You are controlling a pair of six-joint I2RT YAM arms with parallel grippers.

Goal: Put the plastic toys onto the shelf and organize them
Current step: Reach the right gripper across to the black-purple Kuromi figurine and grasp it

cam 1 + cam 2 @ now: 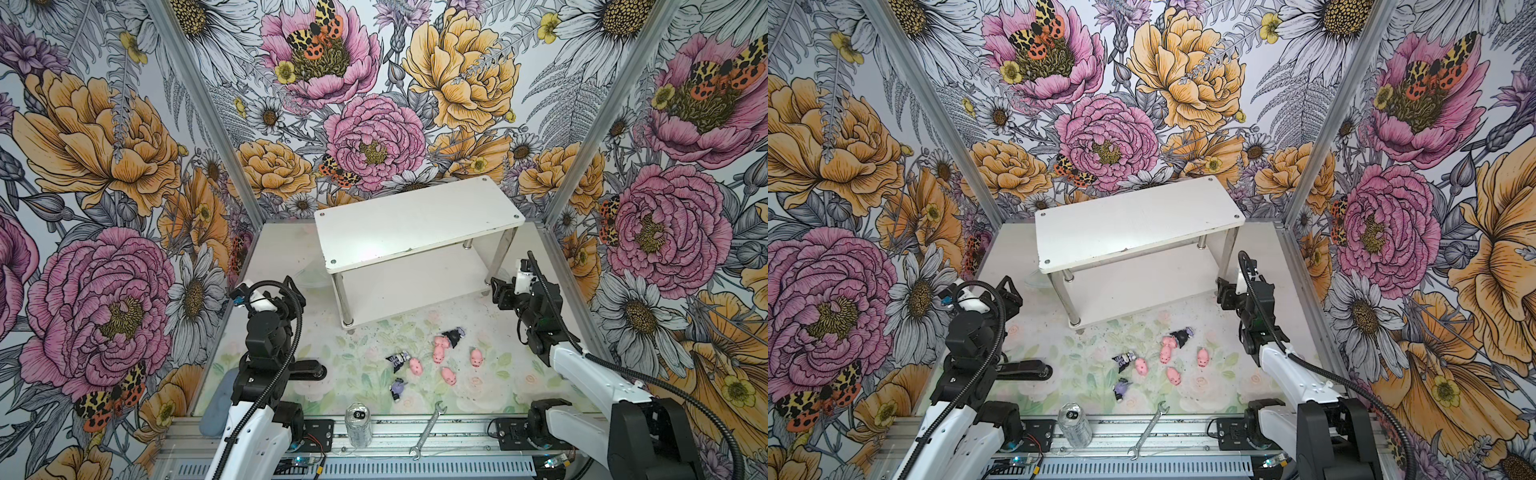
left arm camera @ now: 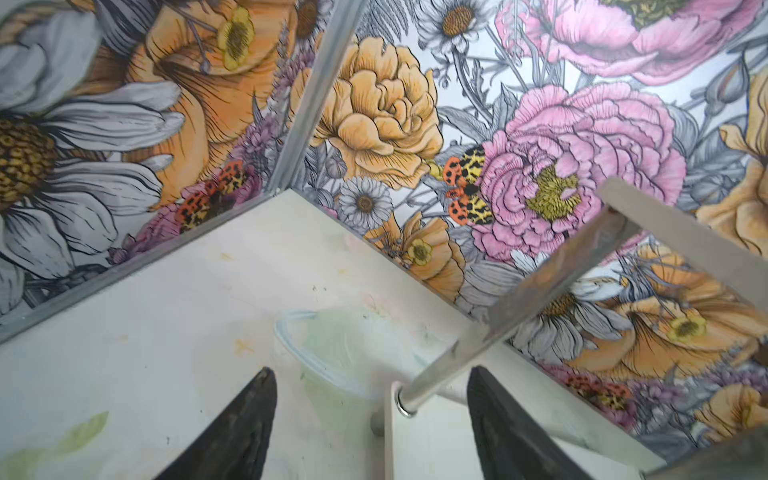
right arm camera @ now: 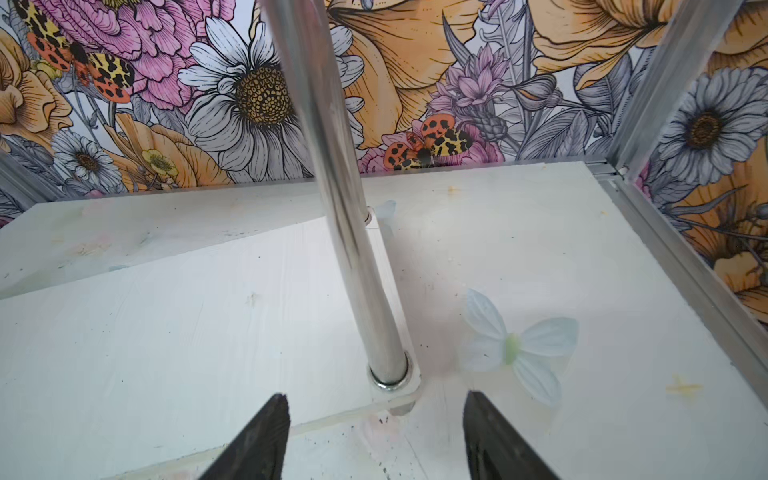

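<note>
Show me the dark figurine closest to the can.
The lone figurine, frontmost of the three; the other two lie farther back, each beside a pig.

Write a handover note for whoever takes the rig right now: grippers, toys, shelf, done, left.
Left gripper: open, empty, facing the shelf's near left leg.
Right gripper: open, empty, facing the shelf's near right leg.
Toys: five pink pigs and three dark figurines lie on the table in front of the shelf.
Shelf: top tier bare; no toy on the visible part of the lower tier.
Done: nothing placed.
Left: all eight toys.
</note>
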